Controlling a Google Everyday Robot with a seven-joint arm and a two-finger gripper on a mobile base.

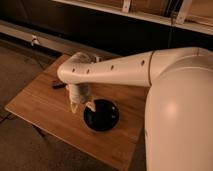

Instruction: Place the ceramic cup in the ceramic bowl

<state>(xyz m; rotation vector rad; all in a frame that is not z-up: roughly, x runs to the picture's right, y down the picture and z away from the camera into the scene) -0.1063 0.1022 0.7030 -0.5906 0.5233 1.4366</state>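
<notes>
**Gripper hangs open at the bowl's left rim; the cup cannot be made out**

The gripper [83, 106] points down over the wooden table [35, 107], with its right fingertip about at the left rim of the ceramic bowl [102, 116]. Its fingers stand apart, and I cannot tell that anything is held between them. The ceramic cup shows neither in the bowl nor on the bare wood; it may be hidden behind the pale wrist. The bowl lies right and slightly nearer than the gripper, so any carry looks like a short shift right. A small black bar [59, 86] lies to the far left.
</notes>
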